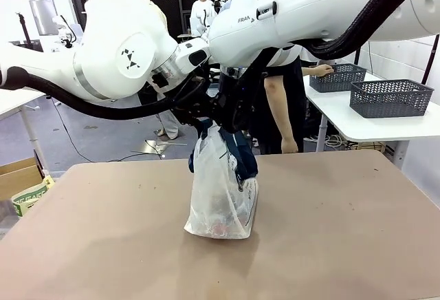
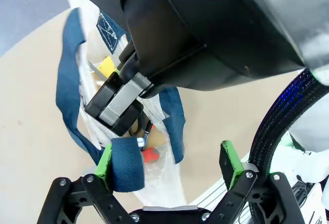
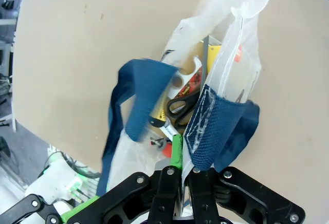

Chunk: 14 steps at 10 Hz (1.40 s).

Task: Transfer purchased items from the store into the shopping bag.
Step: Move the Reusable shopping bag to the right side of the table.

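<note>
The shopping bag [image 1: 218, 197] is thin translucent white plastic film, crinkled and faintly glossy. Its strap [image 3: 216, 126] is coarse woven navy cloth with a visible weave and white stitching. The table [image 1: 103, 238] has a smooth, matt tan top. The robot arm [image 1: 124, 52] wears smooth glossy white shells, and a ribbed black hose [image 1: 385, 4] runs along the other arm. The scissors [image 3: 182, 106] have shiny black plastic handles. The box [image 1: 17, 176] is matt brown cardboard.

Two glossy white robot arms span the upper frame: the left arm [image 1: 117, 45] bears a black angular emblem [image 1: 130, 58], the right arm [image 1: 323, 7] grey lettering [image 1: 246, 19]. Ribbed black cables [image 1: 82, 104] trail both. The left gripper [image 2: 165, 156] and right gripper [image 3: 184, 154], at the bottom edge, are black with silver screws [image 2: 60, 182] and green pads [image 2: 231, 163].
</note>
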Available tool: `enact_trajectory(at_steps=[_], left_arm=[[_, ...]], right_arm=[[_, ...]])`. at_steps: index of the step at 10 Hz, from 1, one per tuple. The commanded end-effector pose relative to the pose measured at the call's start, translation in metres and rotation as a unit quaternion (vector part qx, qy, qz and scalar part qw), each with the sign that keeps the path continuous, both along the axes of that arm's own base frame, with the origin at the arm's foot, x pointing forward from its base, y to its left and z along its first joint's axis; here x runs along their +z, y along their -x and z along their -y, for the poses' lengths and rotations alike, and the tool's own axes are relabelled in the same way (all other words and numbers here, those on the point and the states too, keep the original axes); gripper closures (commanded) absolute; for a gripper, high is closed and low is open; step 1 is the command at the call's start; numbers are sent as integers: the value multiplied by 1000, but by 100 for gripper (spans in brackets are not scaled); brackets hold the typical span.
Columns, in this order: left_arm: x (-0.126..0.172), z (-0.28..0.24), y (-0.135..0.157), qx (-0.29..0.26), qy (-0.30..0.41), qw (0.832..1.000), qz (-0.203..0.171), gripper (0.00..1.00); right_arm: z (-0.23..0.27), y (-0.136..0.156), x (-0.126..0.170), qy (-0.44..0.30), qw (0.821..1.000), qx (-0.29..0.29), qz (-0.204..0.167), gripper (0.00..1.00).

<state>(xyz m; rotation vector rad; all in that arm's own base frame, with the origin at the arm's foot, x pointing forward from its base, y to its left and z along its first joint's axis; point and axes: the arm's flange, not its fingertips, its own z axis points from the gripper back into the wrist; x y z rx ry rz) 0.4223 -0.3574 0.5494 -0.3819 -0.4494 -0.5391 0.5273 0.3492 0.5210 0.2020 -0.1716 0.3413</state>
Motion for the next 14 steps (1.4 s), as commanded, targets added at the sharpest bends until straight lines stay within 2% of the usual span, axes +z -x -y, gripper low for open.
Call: enact_trajectory(at_steps=[1,4,10,11,14], left_arm=[[-2,-5,4,-19,28,999,6,0],[-6,-4,-6,-1,16,1000,-4,0],[-25,-3,-14,53,-31,998,4,0],[-29,-3,-15,70,-48,996,16,14],[-30,-2,-15,83,-64,994,27,73]], right_arm=[[-6,-5,0,8,1000,1,8,100],[-4,-6,0,5,1000,0,7,100],[-3,-11,-1,1,1000,-2,1,100],[-3,-11,-1,1,1000,-3,1,100],[-3,-10,-1,1,1000,-3,1,100]])
